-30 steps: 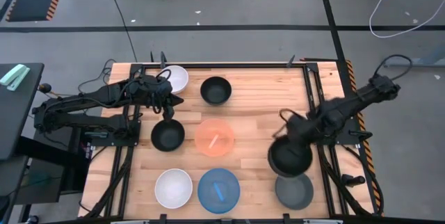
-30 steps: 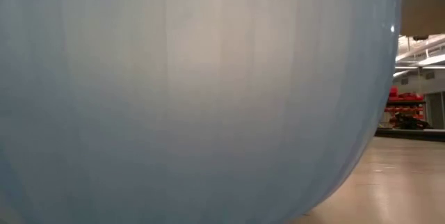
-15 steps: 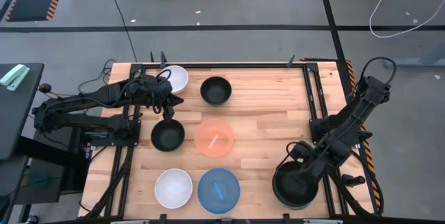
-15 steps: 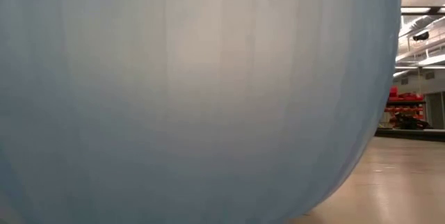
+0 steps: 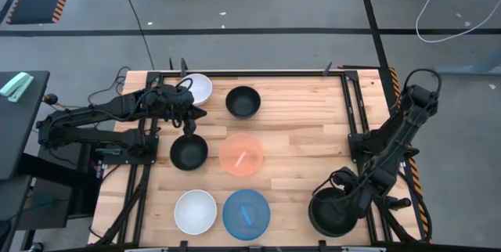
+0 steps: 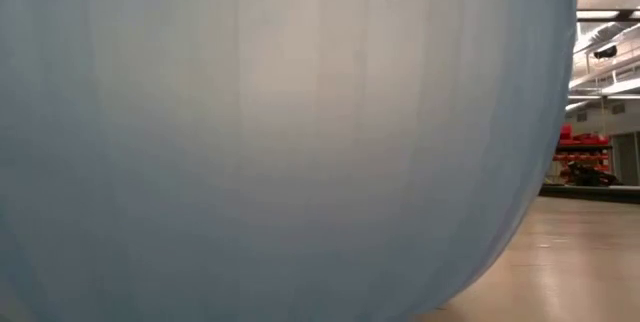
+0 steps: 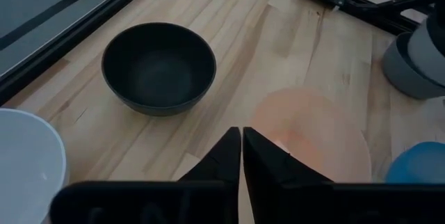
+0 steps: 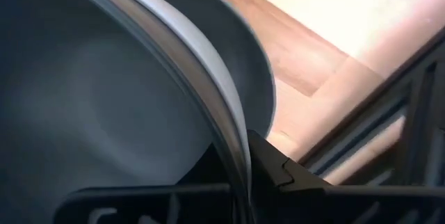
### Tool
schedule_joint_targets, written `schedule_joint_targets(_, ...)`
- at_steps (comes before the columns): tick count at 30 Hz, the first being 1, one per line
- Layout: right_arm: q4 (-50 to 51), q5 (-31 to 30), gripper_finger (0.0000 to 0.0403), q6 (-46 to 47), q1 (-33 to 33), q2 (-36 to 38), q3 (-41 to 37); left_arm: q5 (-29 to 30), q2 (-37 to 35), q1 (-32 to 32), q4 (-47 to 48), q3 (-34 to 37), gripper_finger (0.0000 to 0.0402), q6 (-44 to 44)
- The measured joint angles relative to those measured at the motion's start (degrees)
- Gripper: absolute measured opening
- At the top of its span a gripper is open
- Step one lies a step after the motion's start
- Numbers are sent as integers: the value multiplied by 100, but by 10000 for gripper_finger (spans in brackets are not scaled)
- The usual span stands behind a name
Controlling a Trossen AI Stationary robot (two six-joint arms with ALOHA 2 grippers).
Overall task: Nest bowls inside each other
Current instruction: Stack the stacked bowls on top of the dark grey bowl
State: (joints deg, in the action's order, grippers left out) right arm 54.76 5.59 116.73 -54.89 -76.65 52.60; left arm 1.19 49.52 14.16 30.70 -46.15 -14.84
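My right gripper (image 5: 338,188) is at the near right corner, shut on a black bowl (image 5: 335,213). That bowl covers a grey bowl, whose wall (image 8: 243,50) shows just behind it in the right wrist view. My left gripper (image 5: 192,116) hovers shut at the far left, touching nothing. It is between a white bowl (image 5: 196,88) and a black bowl (image 5: 189,152). Resting on their bases on the table are another black bowl (image 5: 243,101), a salmon-pink bowl (image 5: 242,154), a second white bowl (image 5: 195,211) and a blue bowl (image 5: 246,214). My right gripper holds the black bowl by its rim (image 8: 221,130), on the bowl's far side, with one finger inside the bowl and one outside. The fingers come from above, pointing steeply down. The bowl stays mouth up over the grey bowl; whether it rests in it I cannot tell.
The blue bowl's wall (image 6: 280,142) fills the low view. Black frame rails (image 5: 356,111) run along both sides of the wooden table (image 5: 297,119). Bare wood lies between the salmon-pink bowl and the right rail.
My right gripper has carried the black bowl toward the table's near edge and down, rolling its wrist on the way. The bowl hung just beyond the grey bowl a second ago and now covers it.
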Motion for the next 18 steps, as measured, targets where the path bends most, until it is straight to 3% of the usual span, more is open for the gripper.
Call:
schedule_joint_targets(10, -1013, -147, 17, 31, 108, 58, -839, -146, 0, -1, 8, 0, 11, -83)
schedule_joint_targets(18, -1316, -301, 18, -964, 886, 66, -1114, -149, 0, -1, 6, 0, 30, -107)
